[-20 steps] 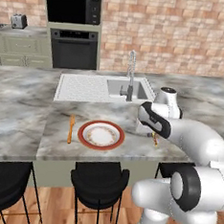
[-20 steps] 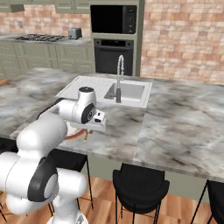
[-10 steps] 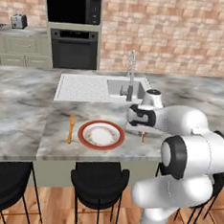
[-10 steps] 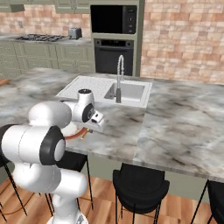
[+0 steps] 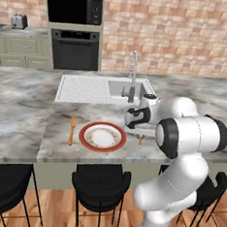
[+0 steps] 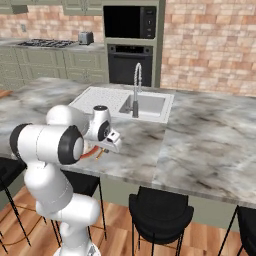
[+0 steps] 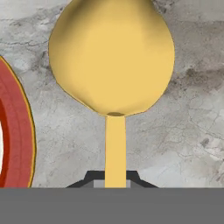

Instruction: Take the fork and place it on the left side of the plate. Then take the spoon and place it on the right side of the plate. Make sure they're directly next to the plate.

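Orange-yellow and thin, the handle of the spoon (image 7: 111, 78) is being pinched between the jaws of the gripper (image 7: 112, 177), which are pressed almost together on it; the bowl is pointing away from the hand over grey marbled counter (image 7: 192, 113). The red-brown rim of the plate (image 7: 17, 131) is lying just beside the spoon. From the left base view the gripper (image 5: 136, 118) is hanging low at the plate's (image 5: 102, 136) right, with the spoon (image 5: 140, 139) beneath it near the rim, while the fork (image 5: 71, 130) is lying close on the plate's left. To finish well, I would be lowering the spoon flat, parallel to the rim and close without overlapping it, and only then letting go.
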### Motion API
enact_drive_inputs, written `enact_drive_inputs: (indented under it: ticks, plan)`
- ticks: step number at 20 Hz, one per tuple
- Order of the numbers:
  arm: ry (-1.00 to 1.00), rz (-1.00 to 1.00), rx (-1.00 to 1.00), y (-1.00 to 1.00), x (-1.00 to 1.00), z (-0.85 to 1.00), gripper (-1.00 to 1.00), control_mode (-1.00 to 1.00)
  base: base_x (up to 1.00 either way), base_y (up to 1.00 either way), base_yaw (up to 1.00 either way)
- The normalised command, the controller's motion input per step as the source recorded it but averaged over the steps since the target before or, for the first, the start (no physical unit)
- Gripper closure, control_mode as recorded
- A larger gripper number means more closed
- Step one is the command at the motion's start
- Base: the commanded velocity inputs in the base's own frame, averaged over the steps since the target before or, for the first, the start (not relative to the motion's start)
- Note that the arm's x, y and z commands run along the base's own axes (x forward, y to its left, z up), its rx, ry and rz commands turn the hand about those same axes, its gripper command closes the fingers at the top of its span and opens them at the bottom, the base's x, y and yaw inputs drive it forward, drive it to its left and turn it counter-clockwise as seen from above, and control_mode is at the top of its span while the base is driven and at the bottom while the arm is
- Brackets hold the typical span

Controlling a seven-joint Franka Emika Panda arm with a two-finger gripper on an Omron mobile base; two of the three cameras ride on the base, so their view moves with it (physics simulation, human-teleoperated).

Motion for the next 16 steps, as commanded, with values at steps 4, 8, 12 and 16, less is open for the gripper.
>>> enact_drive_inputs:
  ticks: [4,8,12,16]
  plan:
    - [0.0,0.0,0.0,0.0,0.3,-0.22,1.0,-1.0,0.0,0.0,0.0]
    - [0.01,0.0,0.0,0.0,0.29,-0.2,1.0,-1.0,0.0,0.0,0.0]
    - [0.05,0.0,0.0,0.0,0.26,-0.18,1.0,-1.0,0.0,0.0,0.0]
    - [0.05,0.0,0.0,0.0,0.24,-0.15,1.0,-1.0,0.0,0.0,0.0]
